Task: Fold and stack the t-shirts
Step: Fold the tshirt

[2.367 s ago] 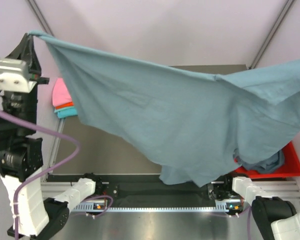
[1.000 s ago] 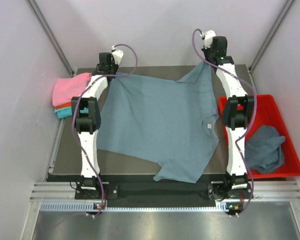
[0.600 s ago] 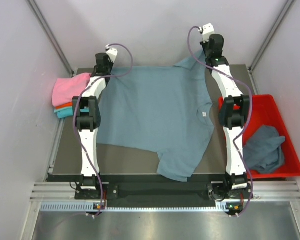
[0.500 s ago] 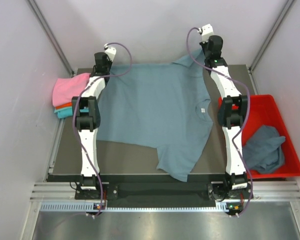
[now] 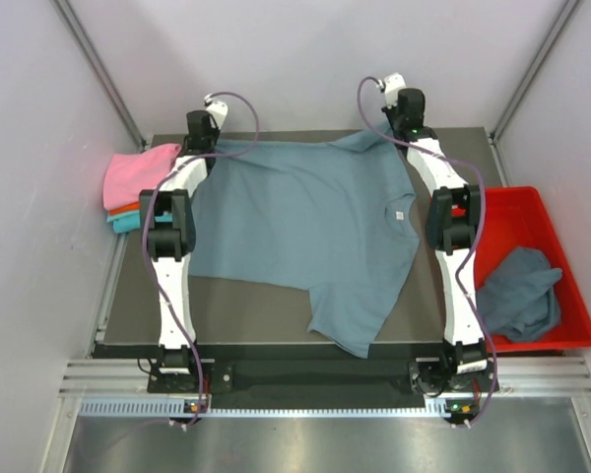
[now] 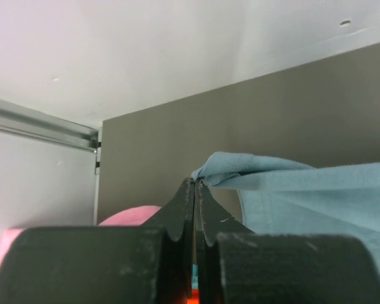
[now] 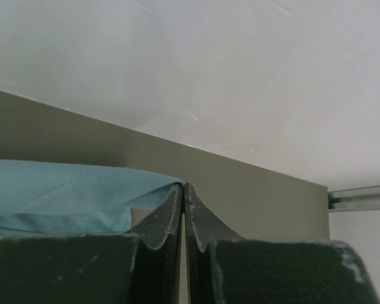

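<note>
A slate blue-grey t-shirt [image 5: 305, 227] lies spread over the dark table [image 5: 246, 315], neck to the right, one sleeve toward the near edge. Both arms reach to the far edge. My left gripper [image 5: 203, 141] is shut on the shirt's far left corner; in the left wrist view the fingertips [image 6: 195, 182] pinch a fold of the blue cloth [image 6: 291, 183]. My right gripper [image 5: 404, 126] is shut on the far right sleeve edge, and its tips [image 7: 183, 186] clamp the cloth [image 7: 63, 190] just above the table.
Folded pink [image 5: 133, 169], orange and teal t-shirts sit in a pile at the table's left edge; the pink one [image 6: 130, 215] shows behind my left fingers. A red tray [image 5: 561, 340] on the right holds a crumpled blue-grey t-shirt [image 5: 520, 291]. Walls close in behind.
The shirt came down from hanging in the air onto the table. Over the last second both grippers drew it toward the far edge, and the right gripper shifted left.
</note>
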